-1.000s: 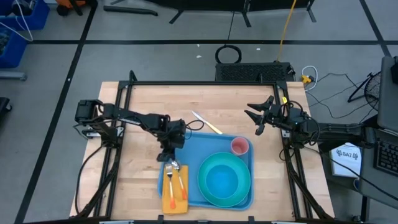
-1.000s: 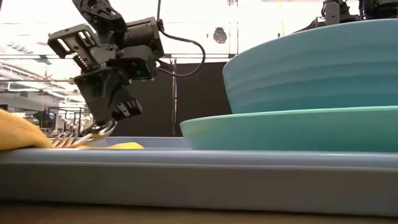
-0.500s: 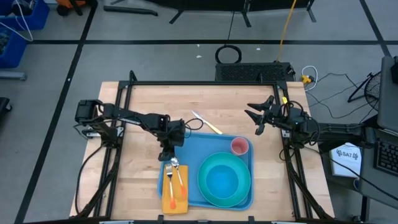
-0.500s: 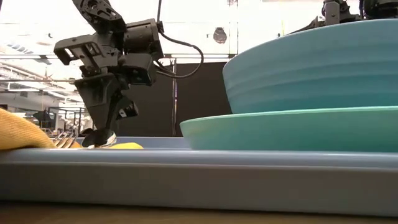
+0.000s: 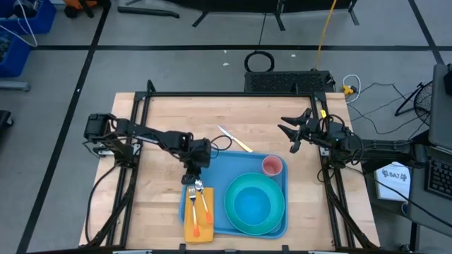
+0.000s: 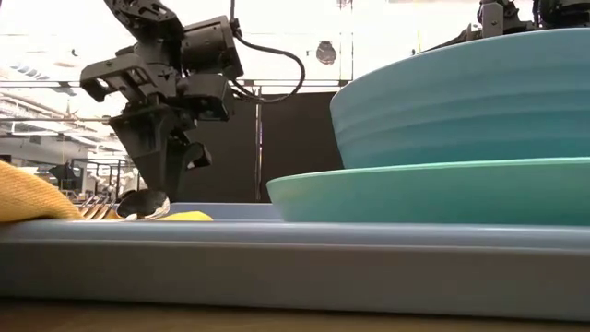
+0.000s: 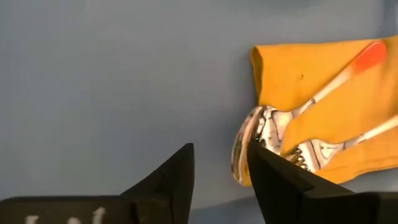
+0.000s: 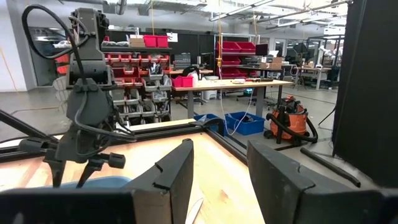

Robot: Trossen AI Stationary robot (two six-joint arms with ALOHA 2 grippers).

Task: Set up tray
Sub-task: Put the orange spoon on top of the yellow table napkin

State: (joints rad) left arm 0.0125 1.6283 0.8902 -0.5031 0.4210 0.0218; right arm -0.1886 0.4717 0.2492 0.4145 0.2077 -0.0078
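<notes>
The blue tray [image 5: 233, 166] lies on the wooden table. At its left end lies a yellow-orange napkin [image 5: 191, 226] with a spoon [image 7: 249, 140] and a fork [image 7: 317, 149] on it, their orange handle ends pointing at the near edge. The spoon's bowl overhangs the napkin's far edge onto the tray floor [image 7: 124, 74]. My left gripper [image 7: 221, 165] is open and points down, its tips just above the tray beside the spoon's bowl [image 6: 143, 205]. My right gripper [image 5: 293, 130] is open and empty over the table's far right. My left gripper stands with one finger [image 7: 273, 171] right at the rim of the spoon's bowl [image 7: 239, 155]. The finger covers that spot, and I cannot tell whether it touches the spoon. The spoon lies flat on the napkin and tray.
A turquoise plate [image 5: 229, 204] with a turquoise bowl [image 5: 254, 204] on it fills the tray's right part. A pink cup [image 5: 272, 166] stands at the tray's far right corner. A knife with a yellow handle [image 5: 234, 139] lies on the table beyond the tray.
My left gripper has shifted slightly toward the table's near right and has turned more upright over the tray's far left corner. The spoon's bowl, which was just under the fingers and slightly raised, now lies down on the tray beside the fork.
</notes>
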